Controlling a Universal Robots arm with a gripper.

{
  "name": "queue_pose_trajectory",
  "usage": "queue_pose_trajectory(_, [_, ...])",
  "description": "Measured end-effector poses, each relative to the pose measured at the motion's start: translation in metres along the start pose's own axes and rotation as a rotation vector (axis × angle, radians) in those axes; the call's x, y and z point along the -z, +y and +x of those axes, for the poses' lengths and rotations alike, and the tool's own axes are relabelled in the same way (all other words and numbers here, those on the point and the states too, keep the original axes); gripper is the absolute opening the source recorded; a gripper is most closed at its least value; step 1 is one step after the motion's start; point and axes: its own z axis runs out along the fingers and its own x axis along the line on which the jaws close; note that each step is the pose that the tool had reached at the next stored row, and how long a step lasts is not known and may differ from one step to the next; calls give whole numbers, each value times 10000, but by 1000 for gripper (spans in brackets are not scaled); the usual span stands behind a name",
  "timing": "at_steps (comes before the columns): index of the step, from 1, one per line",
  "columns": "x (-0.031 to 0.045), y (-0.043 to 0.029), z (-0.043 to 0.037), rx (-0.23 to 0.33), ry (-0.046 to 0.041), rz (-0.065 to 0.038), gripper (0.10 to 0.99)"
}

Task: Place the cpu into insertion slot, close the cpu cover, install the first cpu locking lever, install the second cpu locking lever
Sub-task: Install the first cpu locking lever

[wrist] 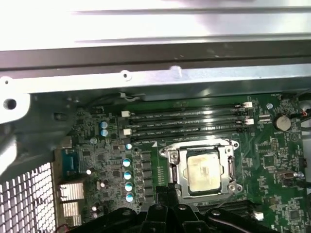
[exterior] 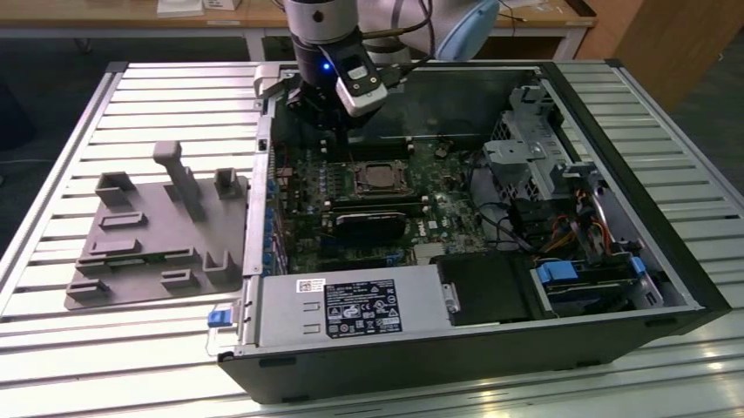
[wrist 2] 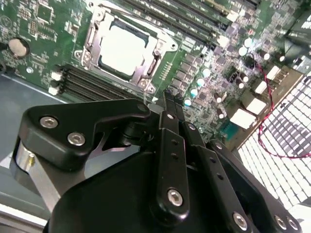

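Observation:
The cpu [wrist 2: 120, 48] [wrist: 202, 171] [exterior: 378, 178] lies flat in the insertion slot [wrist 2: 146, 83] on the green board, its dull silver top facing up. The silvery cpu cover [wrist 2: 90, 44] [wrist: 225, 160] lies down around it as a frame. Thin lever rods run along the frame's sides; I cannot tell whether they are hooked. My gripper [wrist 2: 169, 104] [wrist: 167, 190] [exterior: 338, 131] hangs above the board beside the slot, toward the case's back wall, apart from the cover. Its black fingers are shut with nothing between them.
Long black memory slots [wrist: 189, 124] [wrist 2: 90, 83] run on both sides of the socket. The open case's metal wall [wrist: 146, 73] stands close behind the gripper. A drive cage and cables [exterior: 546, 200] fill the exterior view's right. A grey fixture plate [exterior: 152, 235] lies on the slatted table.

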Motion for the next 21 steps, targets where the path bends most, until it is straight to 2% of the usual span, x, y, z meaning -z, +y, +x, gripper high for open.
queue_pose_trajectory(3, [1, -3, 29, -22, 21, -222, 102])
queue_pose_trajectory(8, [-5, -7, 61, -84, 73, -749, 102])
queue_pose_trajectory(13, [-20, -11, 95, -129, 113, -1156, 102])
queue_pose_trajectory(17, [-32, -14, 119, -169, 149, -1529, 102])
queue_pose_trajectory(21, [-63, -16, 125, -200, 175, -1793, 102])
